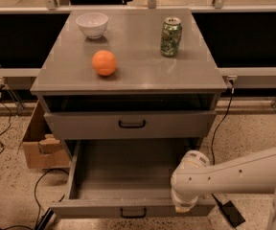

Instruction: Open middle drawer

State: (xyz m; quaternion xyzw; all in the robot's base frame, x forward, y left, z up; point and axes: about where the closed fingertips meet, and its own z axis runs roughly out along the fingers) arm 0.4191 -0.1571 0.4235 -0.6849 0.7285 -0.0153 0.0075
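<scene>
The grey middle drawer (104, 209) is pulled far out of the cabinet. Its shallow grey tray (123, 171) shows nothing inside, and its small black bar handle (132, 212) is on the low front. My white arm reaches in from the right. My gripper (181, 207) points down at the right part of the drawer's front edge, to the right of the handle. The taller-fronted top drawer (80, 124) with its wider handle (132, 124) is pushed in above. The lowest drawer is hidden under the open one.
On the cabinet top (138, 66) stand a white bowl (92, 24), an orange (104, 63) and a green can (170, 36). A cardboard box (37, 145) sits on the floor at the left. Cables lie on the floor on both sides, and a black object (230, 213) lies at the right.
</scene>
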